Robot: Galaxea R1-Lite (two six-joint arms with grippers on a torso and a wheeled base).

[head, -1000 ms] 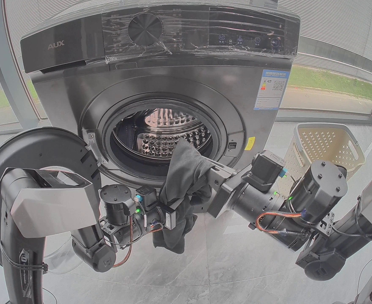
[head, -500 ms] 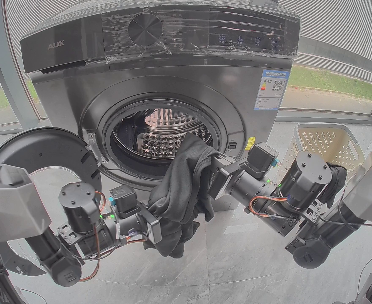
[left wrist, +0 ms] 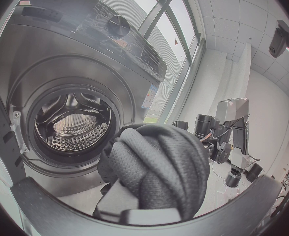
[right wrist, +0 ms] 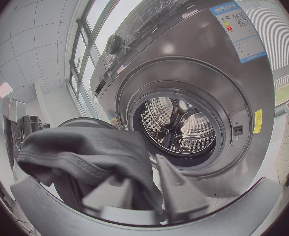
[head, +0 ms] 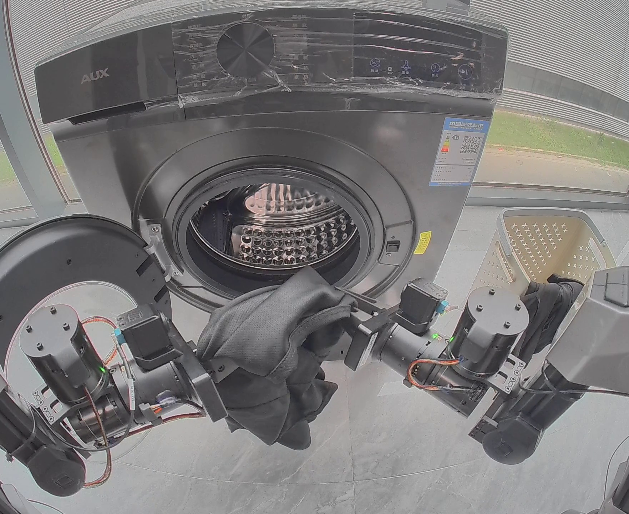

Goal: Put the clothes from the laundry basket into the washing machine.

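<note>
Above grey tiled floor [head: 414, 451] by windows [head: 564, 130], dark garment [head: 271, 330], right hand [head: 346, 305] spread, left hand [head: 221, 378] grip unclear

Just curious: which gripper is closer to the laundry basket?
Right. The right gripper is on the side of the dark garment toward the laundry basket; the left gripper is across it, by the open door.
</note>
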